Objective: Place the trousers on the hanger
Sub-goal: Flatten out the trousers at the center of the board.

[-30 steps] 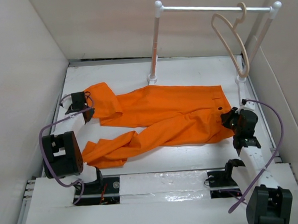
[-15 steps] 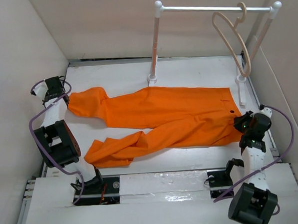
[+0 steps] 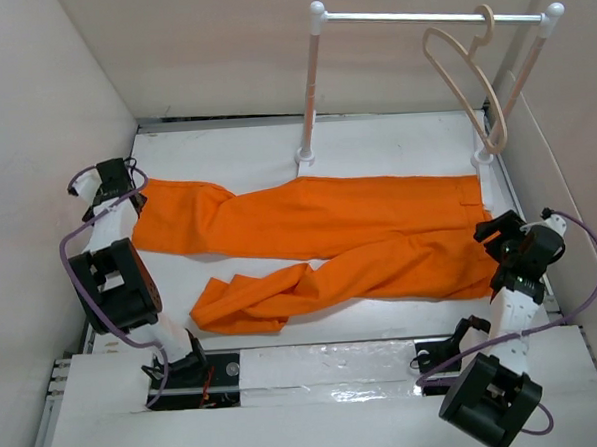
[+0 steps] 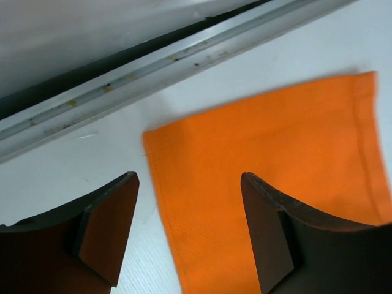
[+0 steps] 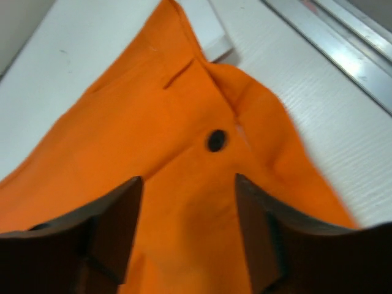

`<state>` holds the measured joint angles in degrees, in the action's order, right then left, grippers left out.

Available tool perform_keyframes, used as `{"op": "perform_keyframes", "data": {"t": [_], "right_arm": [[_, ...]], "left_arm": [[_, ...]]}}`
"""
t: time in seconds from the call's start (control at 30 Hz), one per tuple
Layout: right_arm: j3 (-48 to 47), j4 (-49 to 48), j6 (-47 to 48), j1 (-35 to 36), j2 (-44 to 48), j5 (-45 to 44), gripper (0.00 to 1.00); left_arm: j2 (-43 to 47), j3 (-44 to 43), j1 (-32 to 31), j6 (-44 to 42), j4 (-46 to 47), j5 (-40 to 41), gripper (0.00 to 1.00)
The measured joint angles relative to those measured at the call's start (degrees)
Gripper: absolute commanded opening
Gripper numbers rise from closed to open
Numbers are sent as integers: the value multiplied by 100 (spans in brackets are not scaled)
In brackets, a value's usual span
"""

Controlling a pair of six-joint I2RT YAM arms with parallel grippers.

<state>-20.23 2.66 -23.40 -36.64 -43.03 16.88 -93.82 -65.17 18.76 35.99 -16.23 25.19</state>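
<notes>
Saw left gripper point(image 4: 188, 184) spread over trousers point(image 3: 359, 230) hem at 9 o'clock, right gripper point(image 5: 187, 190) spread over waistband at 3; needed deep, firm pinches before hanger point(image 3: 457, 95).

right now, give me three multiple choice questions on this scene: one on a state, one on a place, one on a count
1. The left gripper is:
A. open above the trousers
B. shut on the trousers
C. shut on the hanger

2. The hanger is:
A. lying on the trousers
B. hanging from the white rail
C. held in the left gripper

3. Dark buttons seen in the right wrist view:
A. none
B. one
C. three

Answers:
1. A, since the left wrist view shows its fingers spread wide with the flat orange leg end below them.
2. B, since the hook sits over the rail near its right end in the top view.
3. B, since a single dark button shows near the waist edge of the cloth.
</notes>
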Motion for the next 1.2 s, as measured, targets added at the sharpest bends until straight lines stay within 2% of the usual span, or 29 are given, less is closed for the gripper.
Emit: {"op": "perform_keyframes", "data": {"t": [0.07, 0.13, 0.17, 0.2, 0.23, 0.27, 0.3, 0.33, 0.4, 0.43, 0.47, 0.5, 0.57, 0.6, 0.67, 0.7, 0.8, 0.83, 0.9, 1.0, 1.2], "right_arm": [[-37, 33, 31, 184, 205, 164, 73], [-170, 146, 101, 673, 525, 221, 62], [-236, 184, 146, 1023, 730, 232, 49], [-302, 184, 181, 1414, 942, 254, 18], [-356, 175, 234, 1818, 1128, 256, 7], [-389, 138, 203, 2282, 1274, 216, 0], [-398, 83, 205, 2828, 1401, 136, 0], [-398, 4, 192, 3399, 1445, 94, 0], [-391, -190, 160, 4824, 1355, -177, 0], [-391, -334, 157, 5206, 1281, -367, 0], [-417, -463, 186, 6310, 960, -549, 3], [-498, -544, 271, 7254, 647, -984, 15], [-874, -664, 522, 8867, -293, -1646, 31], [-1261, -603, 708, 9545, -885, -1965, 48], [-2271, -540, 1051, 10380, -2170, -2396, 60], [-2833, -573, 1246, 10675, -2824, -2551, 70], [-4116, -675, 1797, 11132, -4343, -2793, 83], [-4402, -699, 1947, 11204, -4721, -2787, 85], [-4800, -684, 2197, 11252, -5340, -2732, 90], [-5418, -472, 2505, 11276, -6220, -2590, 94], [-6424, 37, 2924, 11368, -7329, -2269, 94]], "left_arm": [[229, 0, -61, 0, 24, -192, 62], [542, -4, -240, -2, 76, -358, 58], [706, -4, -402, 0, 120, -455, 55], [885, -4, -597, -9, 181, -592, 48], [1062, -4, -811, -17, 243, -756, 37], [1237, -2, -1014, -15, 334, -894, 25], [1419, 17, -1211, -46, 452, -1086, 9], [1604, 68, -1388, -37, 568, -1320, 1], [2013, 227, -1574, -92, 763, -1849, 0], [2232, 348, -1589, -96, 846, -2142, 0], [2472, 487, -1587, -98, 922, -2389, 0], [2723, 656, -1565, -96, 1003, -2636, 0], [3200, 911, -1554, -94, 1047, -3060, 0], [3432, 990, -1552, -98, 1045, -3261, 0], [3845, 1040, -1550, -120, 1023, -3580, 0], [4039, 1040, -1552, -144, 1029, -3687, 3], [4651, 1014, -1552, -262, 916, -3829, 13], [4809, 988, -1550, -293, 833, -3827, 19], [5163, 861, -1550, -337, 713, -3799, 21], [5442, 625, -1550, -402, 566, -3786, 26], [5643, 306, -1550, -404, 509, -3871, 28]]}}
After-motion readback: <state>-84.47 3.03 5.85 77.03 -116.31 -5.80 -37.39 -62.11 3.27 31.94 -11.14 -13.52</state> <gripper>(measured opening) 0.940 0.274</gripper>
